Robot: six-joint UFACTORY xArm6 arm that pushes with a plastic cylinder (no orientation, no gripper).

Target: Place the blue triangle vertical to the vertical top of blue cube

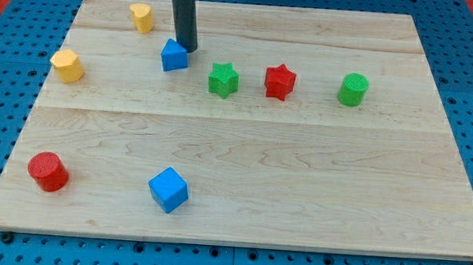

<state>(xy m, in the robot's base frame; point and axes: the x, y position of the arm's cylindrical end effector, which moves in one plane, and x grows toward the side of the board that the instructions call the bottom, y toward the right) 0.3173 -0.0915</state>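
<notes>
Blue triangle touching my bare tip, near wooden board's top edge, grasping nothing; blue cube well below.

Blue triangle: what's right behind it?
My tip stands at the blue triangle's top-right edge, towards the view's top. The rod hides the board strip behind it; whether they touch is unclear.

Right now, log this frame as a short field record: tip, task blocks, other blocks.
tip: my tip at blue triangle's upper right edge, apparently touching
blue triangle: upper left of the board
blue cube: near bottom edge, almost straight below the triangle
others: two yellow blocks, red cylinder, green star, red star, green cylinder
</notes>
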